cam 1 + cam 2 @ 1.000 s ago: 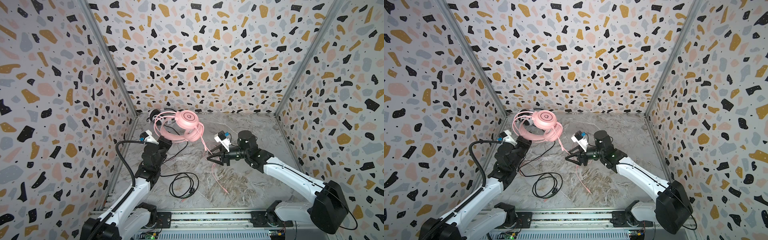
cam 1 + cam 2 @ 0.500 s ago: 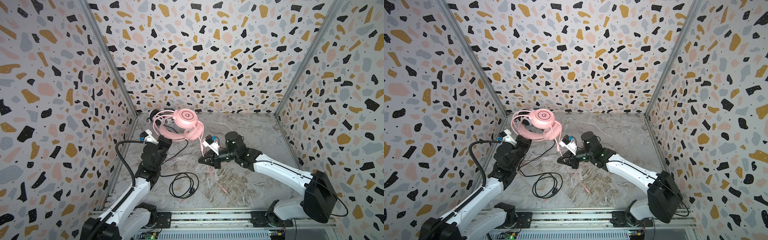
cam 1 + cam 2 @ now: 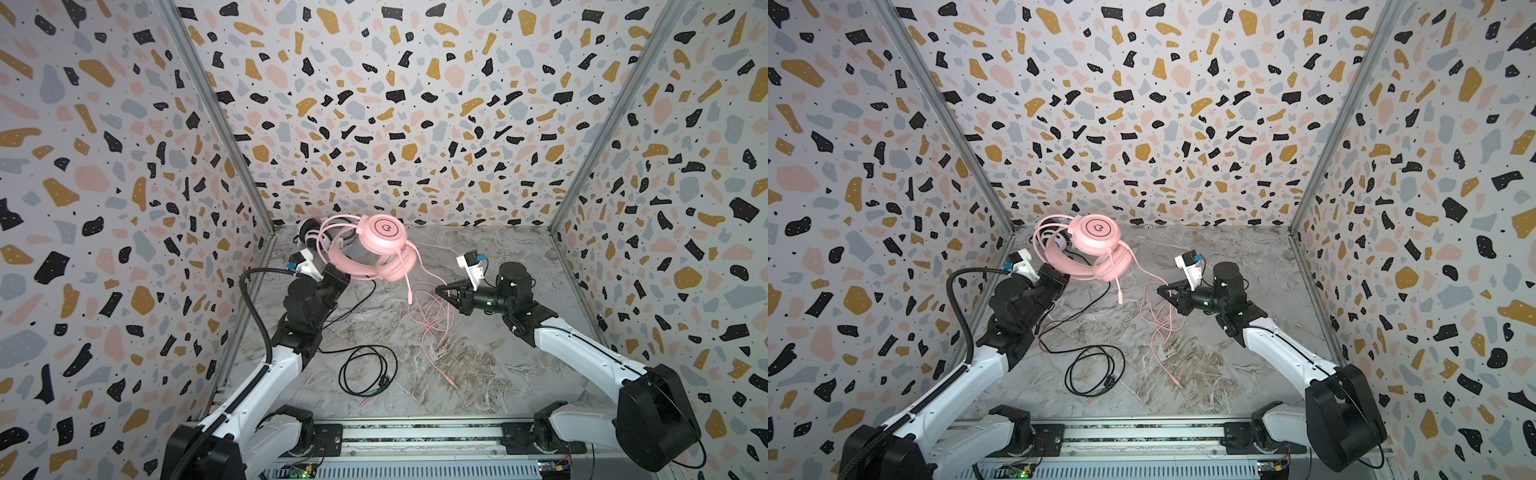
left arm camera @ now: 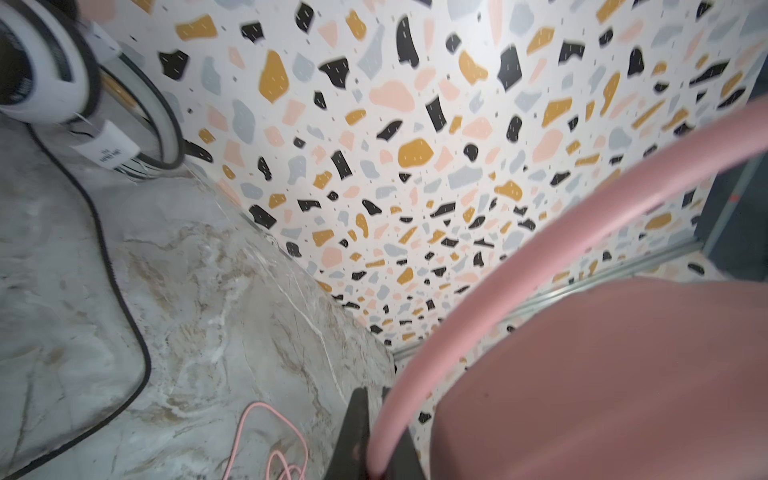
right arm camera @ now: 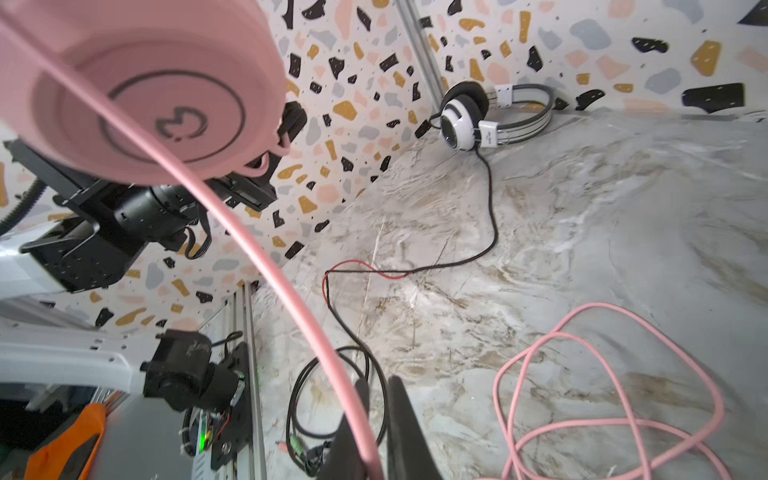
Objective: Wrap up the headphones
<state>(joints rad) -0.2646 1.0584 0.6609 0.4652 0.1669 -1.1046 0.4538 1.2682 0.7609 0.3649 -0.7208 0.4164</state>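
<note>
Withdrawn rightward since before, pinches pink cable (image 5: 264, 270) in right fingers (image 5: 401, 419), clamps headband (image 4: 540, 253) in left fingers (image 4: 353, 432). Risks yanking pink headset (image 3: 382, 232) free if drawn taut, or tangling its slack.

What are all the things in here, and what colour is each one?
pink headphones: one, pink, held up in the air near the back left.
pink cable: one, pink, hanging from the pink headphones, rest looped on the table.
white-and-black headphones: one, white and black, on the table in the back left corner.
black cable: one, black, coiled on the table near the front.
table: one, grey marble pattern.
walls: three, speckled, around the table.
left arm: one, white and black, jaws shut on the pink headphones' band.
right arm: one, white and black, jaws shut on the pink cable.
</note>
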